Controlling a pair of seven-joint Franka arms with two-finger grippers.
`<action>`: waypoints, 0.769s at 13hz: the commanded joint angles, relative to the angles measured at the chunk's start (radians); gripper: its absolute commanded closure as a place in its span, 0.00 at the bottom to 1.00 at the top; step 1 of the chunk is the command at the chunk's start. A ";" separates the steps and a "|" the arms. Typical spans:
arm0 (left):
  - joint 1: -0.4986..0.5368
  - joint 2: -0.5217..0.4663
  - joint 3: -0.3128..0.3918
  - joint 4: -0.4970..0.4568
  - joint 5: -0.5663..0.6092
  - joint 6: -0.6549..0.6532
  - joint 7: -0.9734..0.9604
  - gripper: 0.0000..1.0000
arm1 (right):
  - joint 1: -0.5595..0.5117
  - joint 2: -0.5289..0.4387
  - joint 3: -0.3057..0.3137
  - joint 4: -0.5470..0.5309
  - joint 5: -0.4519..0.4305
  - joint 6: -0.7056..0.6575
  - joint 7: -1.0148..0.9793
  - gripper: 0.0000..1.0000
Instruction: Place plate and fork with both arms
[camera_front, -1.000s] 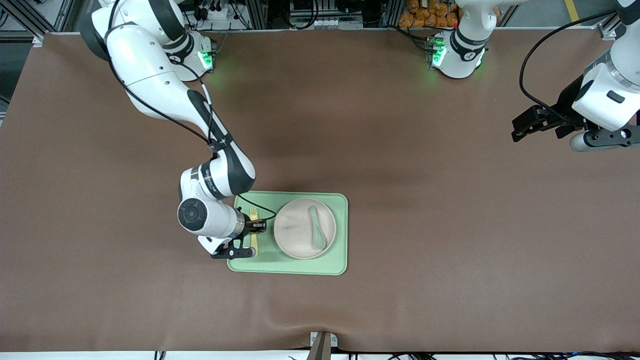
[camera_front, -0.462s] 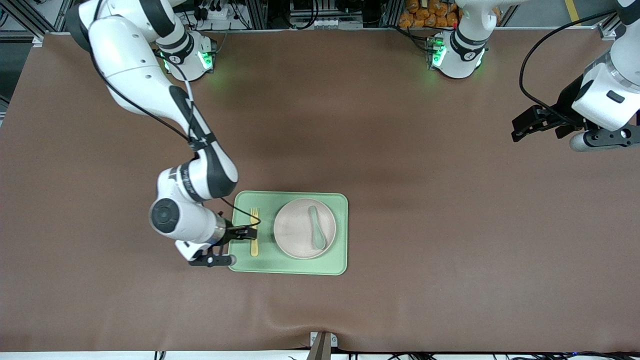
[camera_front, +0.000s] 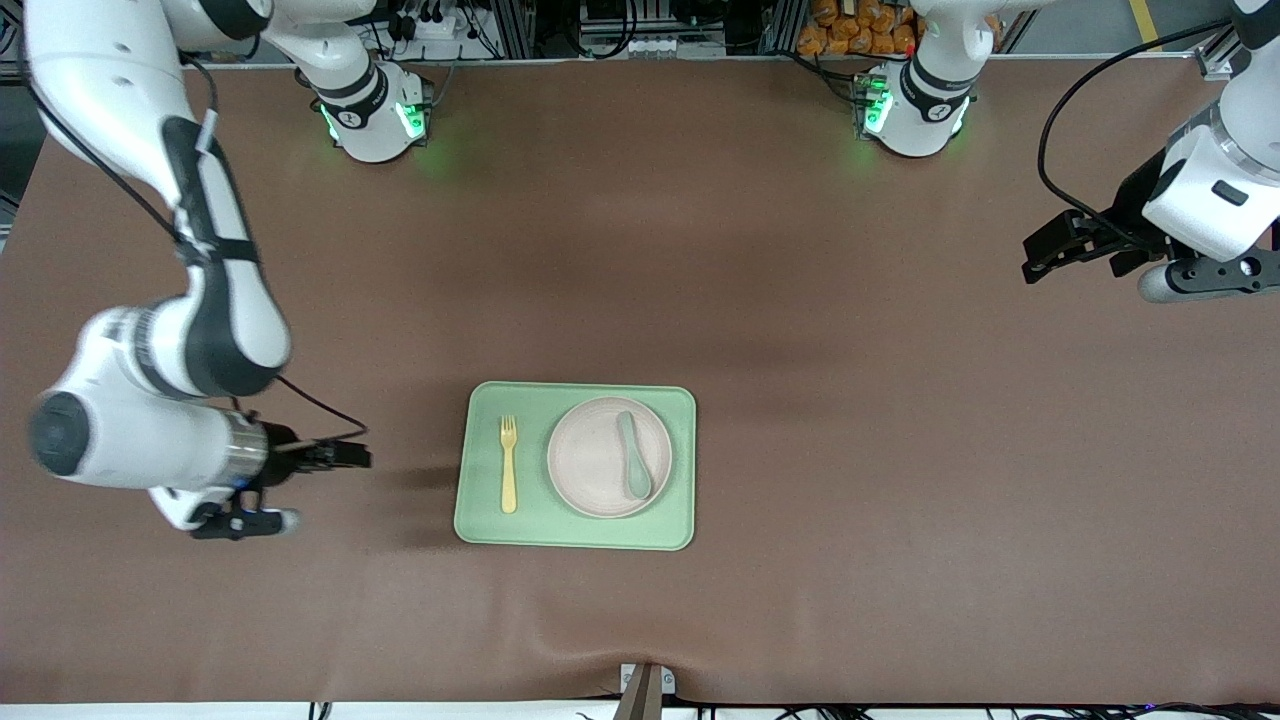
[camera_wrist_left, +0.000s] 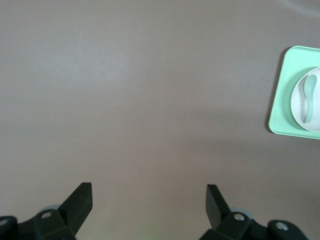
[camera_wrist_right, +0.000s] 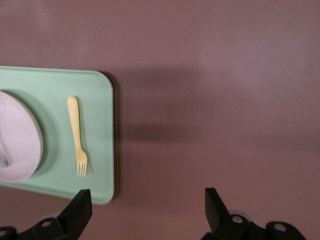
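The off-white plate (camera_front: 609, 457) sits on the light-green tray (camera_front: 575, 530). The pale-yellow fork (camera_front: 508, 462) lies on the tray beside the plate, toward the right arm's end. Plate (camera_wrist_right: 17, 137), fork (camera_wrist_right: 77, 135) and tray (camera_wrist_right: 97, 125) also show in the right wrist view. My right gripper (camera_front: 345, 455) is open and empty over bare table beside the tray. My left gripper (camera_front: 1045, 255) is open and empty, waiting over the left arm's end of the table. The left wrist view shows the tray (camera_wrist_left: 280, 100) and plate (camera_wrist_left: 300, 112) far off.
A grey-green spoon (camera_front: 632, 455) lies on the plate; it also shows in the left wrist view (camera_wrist_left: 310, 97). The brown table mat (camera_front: 800, 300) spreads round the tray. A small metal bracket (camera_front: 645, 688) sits at the table edge nearest the front camera.
My right gripper has let go of the fork, which now lies on the tray, and has drawn away from the tray toward the right arm's end. The left arm has not moved.
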 joint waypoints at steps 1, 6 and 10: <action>0.007 -0.010 -0.006 0.003 -0.014 -0.011 -0.008 0.00 | -0.062 -0.125 0.017 -0.036 -0.001 -0.144 0.024 0.00; 0.007 -0.009 -0.006 0.002 -0.014 -0.013 -0.008 0.00 | -0.070 -0.344 0.026 -0.088 -0.053 -0.233 0.218 0.00; 0.007 -0.009 -0.006 0.002 -0.014 -0.011 -0.008 0.00 | -0.014 -0.547 0.028 -0.218 -0.136 -0.230 0.236 0.00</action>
